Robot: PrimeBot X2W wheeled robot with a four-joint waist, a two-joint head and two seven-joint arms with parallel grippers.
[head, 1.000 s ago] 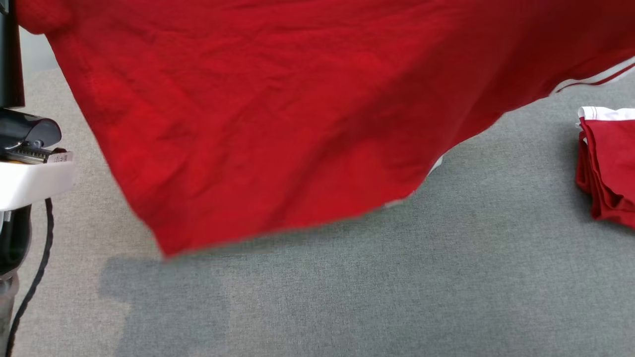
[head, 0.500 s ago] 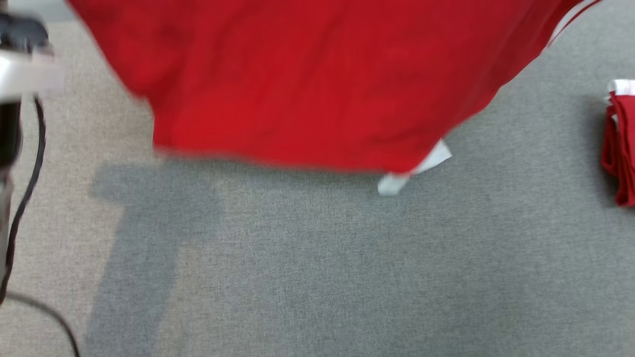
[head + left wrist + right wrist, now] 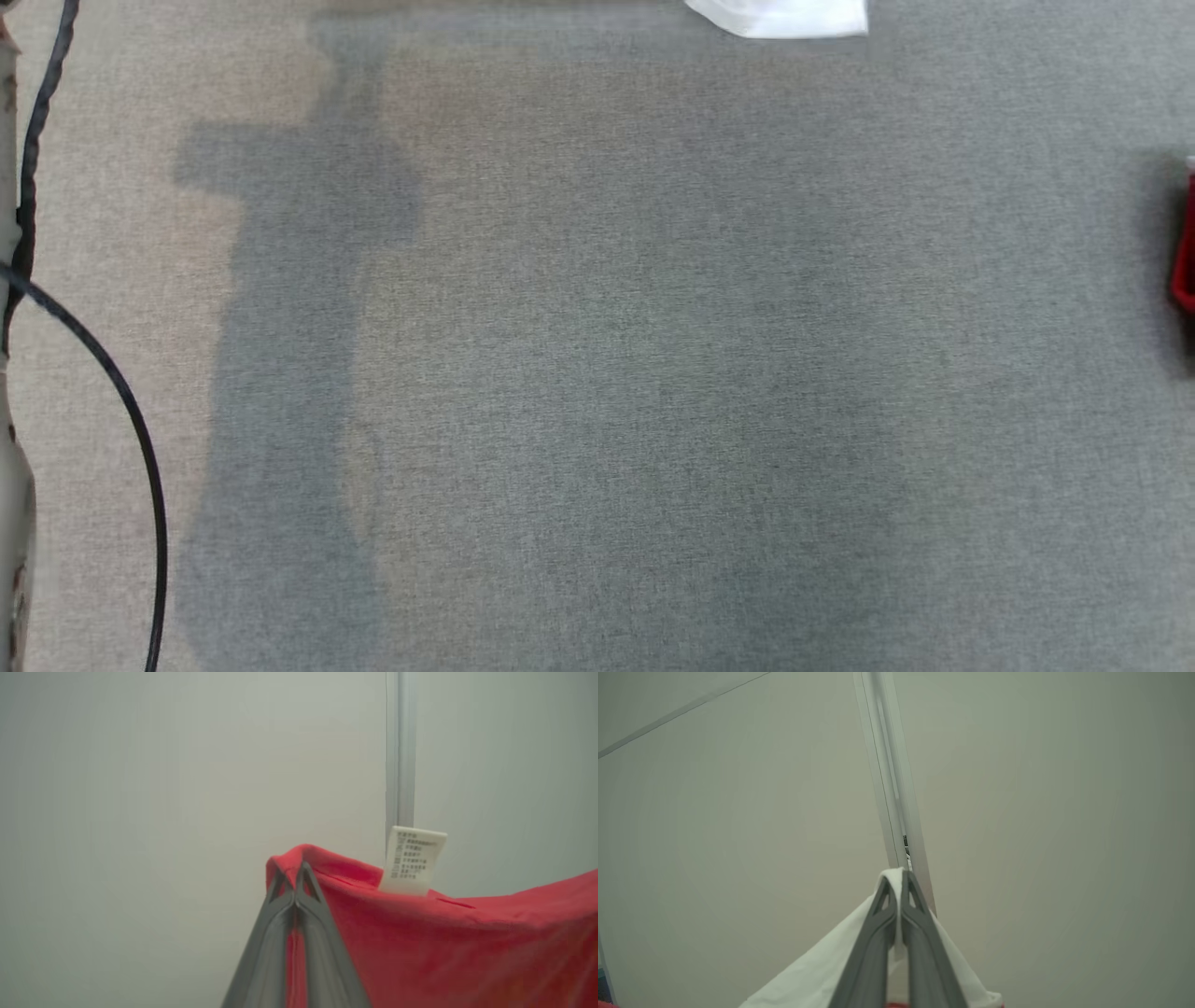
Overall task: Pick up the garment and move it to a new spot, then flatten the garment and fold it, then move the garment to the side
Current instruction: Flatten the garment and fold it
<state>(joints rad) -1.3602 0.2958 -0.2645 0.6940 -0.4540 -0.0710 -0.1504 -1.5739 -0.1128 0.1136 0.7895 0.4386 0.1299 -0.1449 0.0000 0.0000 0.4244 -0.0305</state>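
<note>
The garment (image 3: 444, 947) is red cloth in the left wrist view, with a small white printed label (image 3: 413, 861) standing up from its edge. My left gripper (image 3: 295, 877) is shut on a red fold of that edge. In the right wrist view my right gripper (image 3: 901, 882) is shut on the garment's white part (image 3: 817, 970), which hangs down both sides of the fingers. Both grippers are raised before a pale wall. In the head view a white tip of the garment (image 3: 780, 17) hangs at the top edge over the grey surface.
A grey fabric surface (image 3: 597, 373) spreads across the head view, crossed by a broad shadow. A folded red cloth (image 3: 1186, 261) lies at its right edge. A black cable (image 3: 121, 401) loops down the left side. A vertical pale strip (image 3: 399, 751) runs up the wall.
The red garment, which covered the upper head view, has risen out of it; a white tip remains at the top. The head view has also shifted a little.
</note>
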